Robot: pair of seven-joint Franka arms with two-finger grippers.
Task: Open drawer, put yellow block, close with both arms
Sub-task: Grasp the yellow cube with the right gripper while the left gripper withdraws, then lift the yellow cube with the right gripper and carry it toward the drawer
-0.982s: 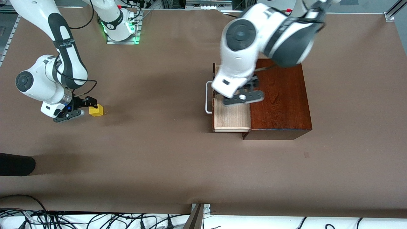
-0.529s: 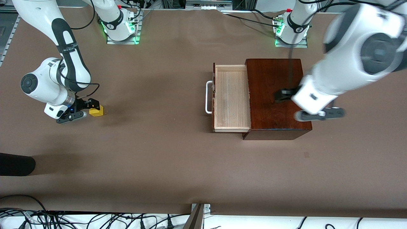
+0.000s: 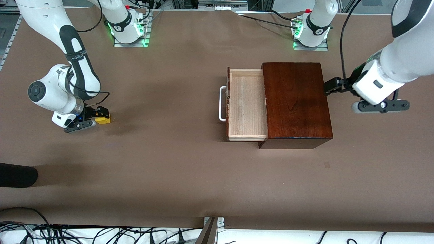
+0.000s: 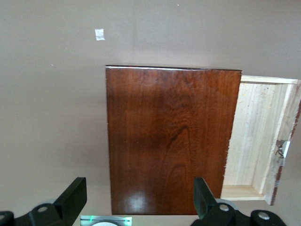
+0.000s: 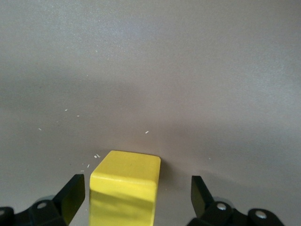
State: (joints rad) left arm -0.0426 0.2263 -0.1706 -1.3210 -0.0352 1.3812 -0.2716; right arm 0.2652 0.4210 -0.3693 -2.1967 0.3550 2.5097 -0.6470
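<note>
Right pincer (image 3: 96, 115) (fingers apart) straddles yellow block (image 3: 102, 118).

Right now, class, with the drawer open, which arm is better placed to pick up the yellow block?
The right arm: the right gripper is open around the yellow block, while the left gripper hangs beside the box.

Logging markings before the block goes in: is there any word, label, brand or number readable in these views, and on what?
None can be read.
Small lettering on the black band of the right arm: too small to read.
Glossy dark mahogany box, pale light-wood drawer, small bright yellow cube: no text.
Small white patch on the brown table cover: blank.
</note>
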